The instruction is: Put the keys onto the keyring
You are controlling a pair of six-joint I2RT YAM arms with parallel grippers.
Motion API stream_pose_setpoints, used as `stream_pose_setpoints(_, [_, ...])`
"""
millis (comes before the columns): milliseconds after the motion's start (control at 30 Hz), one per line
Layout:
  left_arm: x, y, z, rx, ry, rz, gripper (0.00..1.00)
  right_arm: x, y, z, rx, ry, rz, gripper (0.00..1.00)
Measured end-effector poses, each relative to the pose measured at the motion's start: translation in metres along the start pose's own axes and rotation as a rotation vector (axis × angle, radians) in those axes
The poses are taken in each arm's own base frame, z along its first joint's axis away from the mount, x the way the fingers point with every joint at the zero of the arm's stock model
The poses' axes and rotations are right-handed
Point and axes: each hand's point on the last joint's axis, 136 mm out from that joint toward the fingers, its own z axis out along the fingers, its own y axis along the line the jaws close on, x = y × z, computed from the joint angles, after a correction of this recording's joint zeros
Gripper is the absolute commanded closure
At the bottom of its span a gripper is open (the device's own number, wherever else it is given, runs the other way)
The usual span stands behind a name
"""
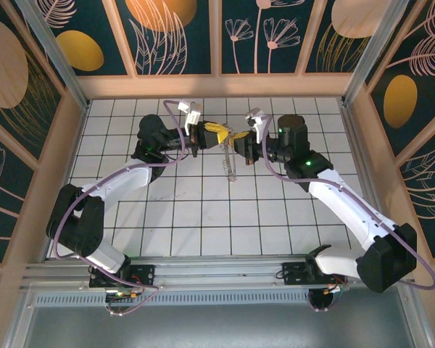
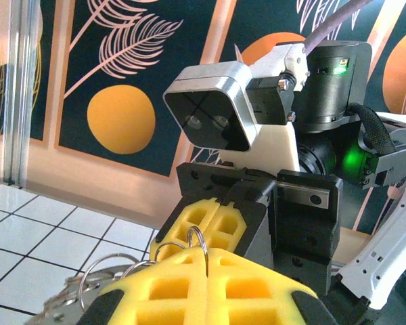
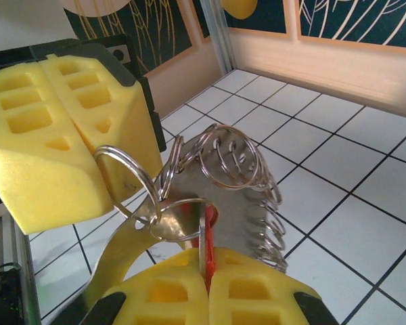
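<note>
- Over the far tiles (image 1: pixel 275 210), seen from the top, the left gripper (image 1: pixel 221 135) and right gripper (image 1: pixel 241 143) meet tip to tip. The keyring (image 1: pixel 229 165) hangs from between them.
- From the left wrist, the left gripper (image 2: pixel 208 284) has its yellow pads pressed together on a keyring (image 2: pixel 197 238) loop that pokes up from the seam. More loops spread out lower left. The right gripper (image 2: pixel 214 218) faces it just beyond, its pads also together.
- From the right wrist, the right gripper (image 3: pixel 204 291) is clamped on the red key (image 3: pixel 209 261), with a ring edge beside it. Keyring (image 3: pixel 238 166) coils fan out above. The left gripper (image 3: pixel 95 145) pinches one loop at its tip.
</note>
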Motion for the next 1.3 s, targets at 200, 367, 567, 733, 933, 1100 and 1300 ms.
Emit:
stream_pose_setpoints(200, [0.002,0.000,0.000,0.001,0.006,-0.001,1.00,0.001,0.001,0.003,-0.002,0.003,0.001,1.00])
stream_pose_setpoints(367, [0.003,0.001,0.000,-0.003,0.010,-0.002,1.00,0.001,-0.004,0.003,0.028,0.003,0.002,1.00])
stream_pose_setpoints(567, [0.006,0.005,0.000,-0.021,0.017,-0.002,1.00,0.004,-0.010,0.000,0.084,0.017,0.011,1.00])
stream_pose_setpoints(733, [0.008,0.007,0.001,-0.028,0.023,0.005,1.00,0.001,-0.013,-0.008,0.128,0.016,0.012,1.00])
stream_pose_setpoints(933, [0.010,0.007,0.001,-0.033,0.027,0.018,1.00,0.000,-0.014,-0.013,0.156,0.028,0.017,1.00])
stream_pose_setpoints(1100, [0.011,0.008,0.001,-0.036,0.030,0.020,1.00,-0.003,-0.014,-0.018,0.173,0.024,0.015,1.00])
stream_pose_setpoints(1300, [0.012,0.006,0.003,-0.030,0.032,0.027,1.00,-0.011,-0.008,-0.026,0.171,-0.001,0.004,1.00])
